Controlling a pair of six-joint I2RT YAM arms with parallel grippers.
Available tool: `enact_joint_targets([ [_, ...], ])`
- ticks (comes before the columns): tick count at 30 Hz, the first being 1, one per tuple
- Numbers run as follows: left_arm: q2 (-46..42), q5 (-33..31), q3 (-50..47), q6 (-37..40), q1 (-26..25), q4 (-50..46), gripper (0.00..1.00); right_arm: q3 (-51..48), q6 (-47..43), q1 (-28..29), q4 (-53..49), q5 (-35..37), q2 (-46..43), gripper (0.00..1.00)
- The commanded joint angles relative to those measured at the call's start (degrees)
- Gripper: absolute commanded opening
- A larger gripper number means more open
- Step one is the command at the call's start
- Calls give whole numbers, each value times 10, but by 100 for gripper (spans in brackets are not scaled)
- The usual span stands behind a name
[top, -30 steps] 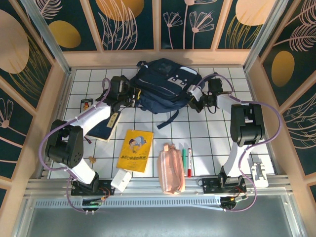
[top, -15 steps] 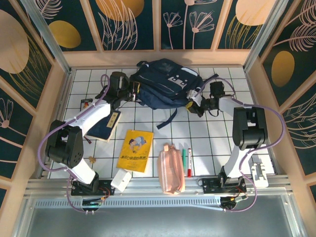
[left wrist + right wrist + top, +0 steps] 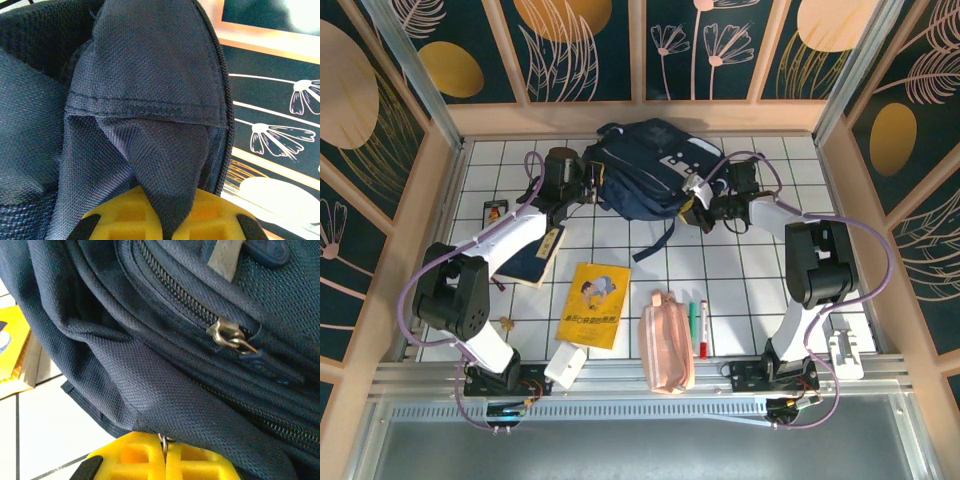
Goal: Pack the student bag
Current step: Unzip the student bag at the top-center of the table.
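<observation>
One bag (image 3: pixel 645 170), navy fabric, is lying at the far middle of the tiled worktop (image 3: pixel 750 275), its top edge sitting just beside the back wall (image 3: pixel 640 118). Two grippers are flanking it.

The left gripper (image 3: pixel 588 190) is meeting the bag's left end and is clenching a fold of the navy cloth. In the left wrist view the cloth is running down between the yellow fingers (image 3: pixel 120 220).

The right gripper (image 3: pixel 695 205) is meeting the bag's near right corner and is clamping on a small metal ring (image 3: pixel 162 440) at the bag's lower seam. A silver zip pull (image 3: pixel 227 335) is hanging higher up on the bag.

One dark strap (image 3: pixel 665 235) is trailing from the bag toward the near side.

Bare tiles are showing between the bag and a near row of items:
- a yellow book (image 3: pixel 592 305)
- a pink pouch (image 3: pixel 666 343)
- two pens (image 3: pixel 697 325)

A dark notebook (image 3: pixel 525 262) is lying under the left arm. More bare tiles are showing at the right, around the right arm.
</observation>
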Motion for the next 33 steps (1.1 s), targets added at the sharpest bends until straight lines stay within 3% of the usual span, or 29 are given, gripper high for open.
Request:
enact_joint_targets([
  [1, -13, 15, -5, -4, -19, 66, 0, 20, 67, 41, 48, -54, -16, 0],
  [5, -17, 5, -10, 2, -23, 70, 0, 31, 87, 76, 39, -43, -25, 0],
  [10, -22, -6, -19, 4, -23, 89, 0, 40, 48, 107, -31, -1, -28, 0],
  [15, -20, -17, -20, 21, -23, 105, 0, 50, 66, 31, -89, 29, -27, 0],
  [21, 2, 18, -21, 58, -23, 160, 0, 53, 47, -53, -81, 75, -37, 0],
  [27, -10, 75, -83, 175, -23, 91, 29, 67, 13, -57, -89, 93, 11, 0],
  [33, -107, 80, -185, 387, -23, -33, 40, 56, 0, -52, -85, 78, 9, 0],
])
